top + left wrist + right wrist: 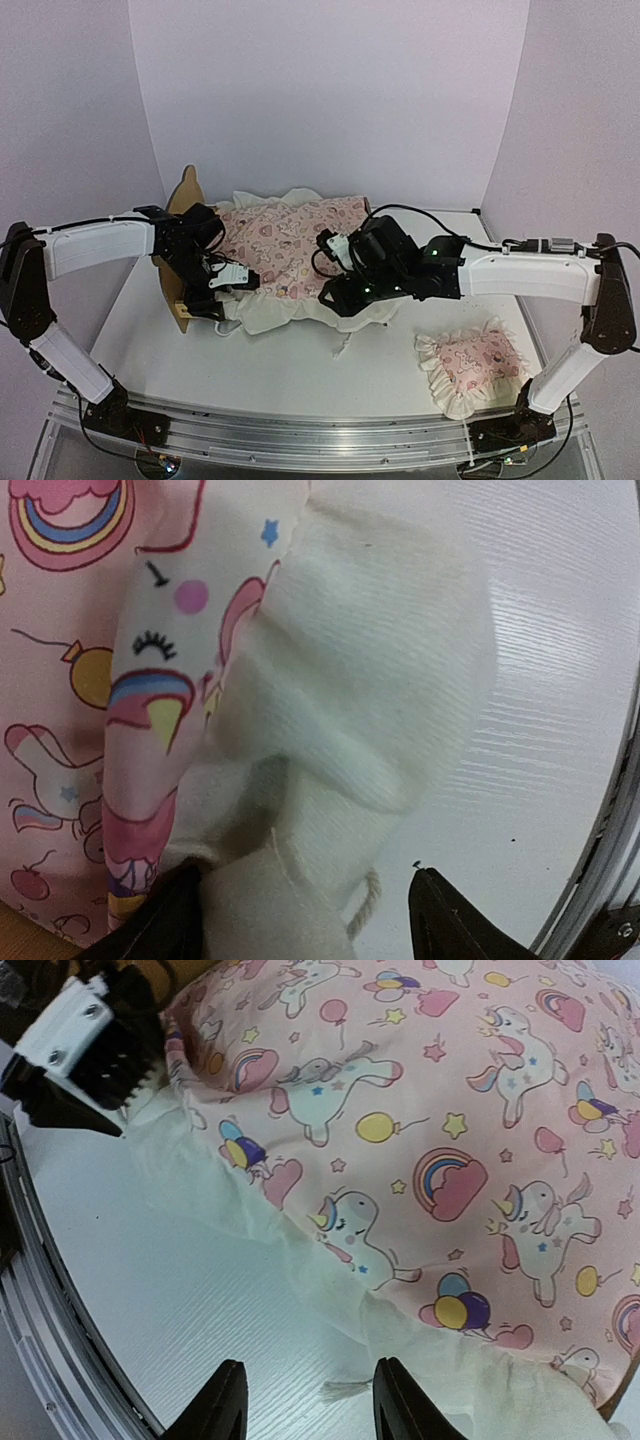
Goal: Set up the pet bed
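Observation:
The pet bed shows as a light plywood headboard (186, 192) and a low rail (181, 312) at the left; the rest is covered. A pink unicorn-print mattress cushion (290, 240) with a cream ruffle lies over it. My left gripper (218, 300) is at the cushion's near left corner. In the left wrist view its jaws (305, 915) are open, with the ruffle (340, 720) bunched loosely between them. My right gripper (338, 297) hovers at the near edge of the cushion (450, 1110), open (312, 1402) over bare table, holding nothing.
A small pink ruffled pillow (470, 367) lies on the white table (300, 380) at the near right. A short cord tassel (345, 1392) pokes out from under the ruffle between my right fingers. The metal rail (320, 435) runs along the near edge.

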Robot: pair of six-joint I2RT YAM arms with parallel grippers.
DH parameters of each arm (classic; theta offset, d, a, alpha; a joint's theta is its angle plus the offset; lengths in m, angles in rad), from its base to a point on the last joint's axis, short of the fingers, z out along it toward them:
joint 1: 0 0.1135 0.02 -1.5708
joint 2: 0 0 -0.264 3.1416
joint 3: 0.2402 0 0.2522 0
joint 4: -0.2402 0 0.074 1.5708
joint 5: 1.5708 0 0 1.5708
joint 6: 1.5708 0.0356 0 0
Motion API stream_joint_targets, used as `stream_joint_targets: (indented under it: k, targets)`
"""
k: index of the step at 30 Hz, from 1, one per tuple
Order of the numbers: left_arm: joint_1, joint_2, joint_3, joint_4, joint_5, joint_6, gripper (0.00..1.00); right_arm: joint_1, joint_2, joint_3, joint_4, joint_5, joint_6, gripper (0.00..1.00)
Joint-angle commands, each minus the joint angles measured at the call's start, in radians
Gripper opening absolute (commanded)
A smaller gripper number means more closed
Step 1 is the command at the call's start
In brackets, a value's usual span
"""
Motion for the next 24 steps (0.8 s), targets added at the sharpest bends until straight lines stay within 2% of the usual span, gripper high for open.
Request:
stream_joint_targets:
  k: [1, 5, 11, 17, 21, 24]
  targets:
    - [0.007, 0.069, -0.003, 0.075, -0.04, -0.057, 0.71, 0.024, -0.004, -0.039, 0.119, -0.097, -0.029, 0.45]
    - [0.006, 0.08, -0.028, 0.096, -0.019, -0.073, 0.68, 0.038, 0.019, -0.048, 0.144, -0.141, -0.021, 0.44]
    - [0.006, 0.093, -0.069, 0.096, 0.003, -0.096, 0.36, 0.067, 0.065, -0.06, 0.211, -0.179, -0.038, 0.44]
    - [0.003, 0.11, -0.04, 0.05, 0.042, -0.139, 0.03, 0.137, 0.097, -0.156, 0.489, -0.134, -0.148, 0.43]
    - [0.002, 0.124, 0.101, -0.057, 0.097, -0.199, 0.0, 0.166, 0.155, -0.154, 0.597, -0.082, -0.214, 0.44]
    - [0.002, 0.145, 0.251, -0.153, 0.152, -0.262, 0.0, 0.194, 0.211, -0.147, 0.713, -0.072, -0.321, 0.45]
